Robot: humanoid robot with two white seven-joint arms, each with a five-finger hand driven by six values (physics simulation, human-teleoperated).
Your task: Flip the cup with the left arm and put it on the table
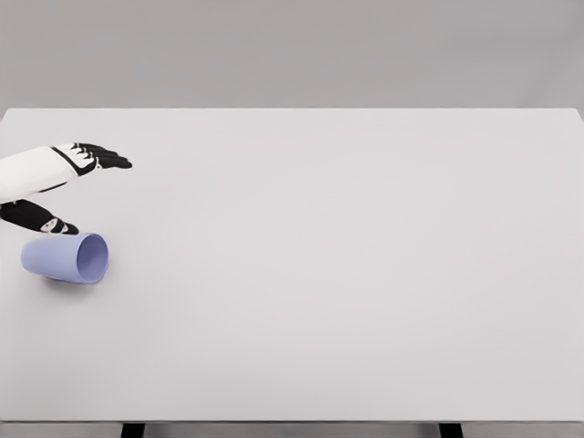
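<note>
- Lavender cup lies on its side on your white worktop, mouth facing right.
- Left hand hovers just above it, fingers released, grasping nothing.

Bright even light, faint shadows, sharp

We record the cup as uniform pale lavender-blue, unpatterned, with a slightly darker tone inside its mouth. We see the left hand with a white back and black fingers; its forearm is white, with a black section below it. The table is plain light grey-white. The backdrop is flat mid-grey.
</note>
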